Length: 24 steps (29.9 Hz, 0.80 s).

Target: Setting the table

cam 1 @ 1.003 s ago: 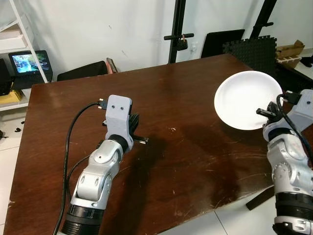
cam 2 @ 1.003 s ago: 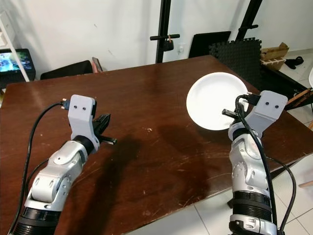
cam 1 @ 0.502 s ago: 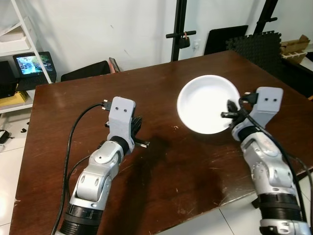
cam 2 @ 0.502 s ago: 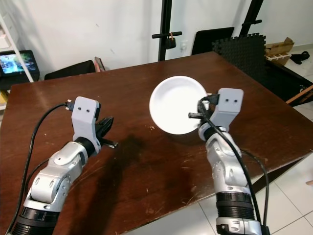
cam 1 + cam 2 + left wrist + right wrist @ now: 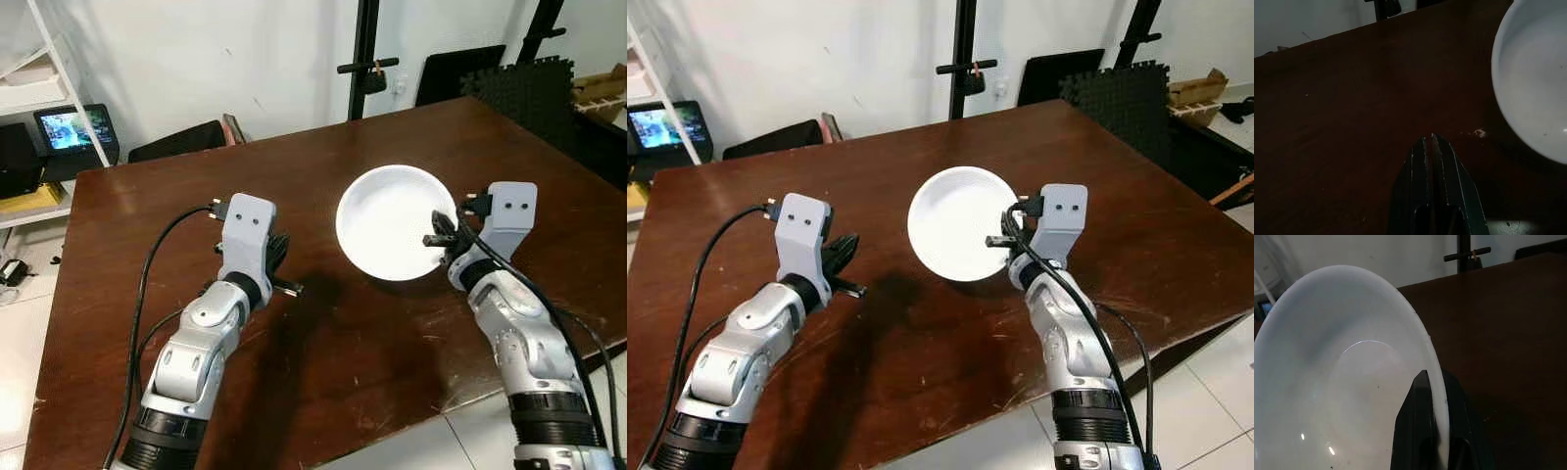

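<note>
I am holding a white bowl (image 5: 390, 220). It is round and smooth, and shiny spots of light sit on its inside. Its sides curve up from a flat round bottom to a thin edge. It looks hard, like a dish you eat from. In my right wrist view I can see a few tiny dark specks inside it.

My right pincer (image 5: 438, 238) is pinched shut on the bowl's edge. One black finger (image 5: 1418, 423) is on the inside of the bowl and the other is on the outside, with the white edge squeezed between them. The bowl sticks out from my pincer toward the middle of the table (image 5: 147, 225). It is tipped a bit, so its open side faces up and toward my head. It hangs just over the table top near the middle, and a dark shadow lies under it. I cannot tell if its low edge touches the wood.

The table is dark brown wood, flat and a little shiny, with small pale scratches. One pale chip (image 5: 1479, 132) in the wood lies close to the bowl.

My left pincer (image 5: 1430, 142) is off to the side of the bowl, low over the wood. Its two long black fingers are pressed together with nothing between them. A black cable (image 5: 147, 284) loops from my left wrist. My arms are silver and rounded.
</note>
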{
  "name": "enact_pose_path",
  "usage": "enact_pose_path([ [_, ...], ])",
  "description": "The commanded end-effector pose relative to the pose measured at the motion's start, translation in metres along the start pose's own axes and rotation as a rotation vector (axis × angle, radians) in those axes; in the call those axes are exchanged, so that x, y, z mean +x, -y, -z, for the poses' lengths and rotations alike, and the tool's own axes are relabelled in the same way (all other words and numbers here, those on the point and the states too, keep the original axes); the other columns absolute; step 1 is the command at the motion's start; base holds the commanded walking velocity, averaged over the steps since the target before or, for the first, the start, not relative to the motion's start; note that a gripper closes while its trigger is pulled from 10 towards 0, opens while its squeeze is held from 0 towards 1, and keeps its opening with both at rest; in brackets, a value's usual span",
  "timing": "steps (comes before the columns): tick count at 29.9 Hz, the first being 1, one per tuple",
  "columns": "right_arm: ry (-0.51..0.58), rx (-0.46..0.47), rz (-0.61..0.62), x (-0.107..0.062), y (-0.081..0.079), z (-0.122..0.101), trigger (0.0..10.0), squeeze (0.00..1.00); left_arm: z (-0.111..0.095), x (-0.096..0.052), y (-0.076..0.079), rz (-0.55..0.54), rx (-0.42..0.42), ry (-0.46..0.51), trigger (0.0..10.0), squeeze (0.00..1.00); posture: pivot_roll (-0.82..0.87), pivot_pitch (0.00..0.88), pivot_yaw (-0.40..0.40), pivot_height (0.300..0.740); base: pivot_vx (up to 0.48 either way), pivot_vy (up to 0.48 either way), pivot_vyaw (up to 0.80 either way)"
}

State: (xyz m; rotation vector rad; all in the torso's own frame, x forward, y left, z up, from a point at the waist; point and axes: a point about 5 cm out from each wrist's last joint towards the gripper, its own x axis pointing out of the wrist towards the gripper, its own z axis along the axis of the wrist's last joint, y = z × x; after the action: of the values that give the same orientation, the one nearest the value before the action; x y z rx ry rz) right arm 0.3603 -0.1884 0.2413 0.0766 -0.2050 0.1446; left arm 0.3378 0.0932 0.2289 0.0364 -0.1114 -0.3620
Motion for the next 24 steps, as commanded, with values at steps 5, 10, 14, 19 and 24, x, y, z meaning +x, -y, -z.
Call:
enact_pose_path([
  [5,0.023,-0.147,0.078,0.005,0.029,-0.017,10.0,0.0,0.005,0.0,-0.003,0.002,0.009,-0.03,10.0,0.0,-0.03,0.155,0.16,0.74,0.0,0.0,0.0],
  [10,-0.044,-0.278,0.191,0.003,0.074,-0.03,10.0,0.0,0.002,0.001,0.001,0.078,0.04,-0.033,10.0,0.0,-0.03,0.158,0.162,0.74,0.0,0.0,0.0],
  [14,-0.198,-0.357,0.172,-0.011,0.096,-0.016,10.0,0.0,-0.003,0.006,0.002,0.192,0.103,-0.041,10.0,0.0,-0.03,0.165,0.17,0.74,0.0,0.0,0.0],
  [19,-0.298,-0.325,0.113,-0.021,0.101,-0.002,10.0,0.0,-0.01,0.014,0.003,0.272,0.174,-0.05,10.0,0.0,-0.03,0.17,0.175,0.74,0.0,0.0,0.0],
  [24,-0.305,-0.201,0.11,-0.019,0.101,0.004,10.0,0.0,-0.02,0.02,0.004,0.309,0.21,-0.041,10.0,0.0,-0.03,0.171,0.176,0.74,0.0,0.0,0.0],
])
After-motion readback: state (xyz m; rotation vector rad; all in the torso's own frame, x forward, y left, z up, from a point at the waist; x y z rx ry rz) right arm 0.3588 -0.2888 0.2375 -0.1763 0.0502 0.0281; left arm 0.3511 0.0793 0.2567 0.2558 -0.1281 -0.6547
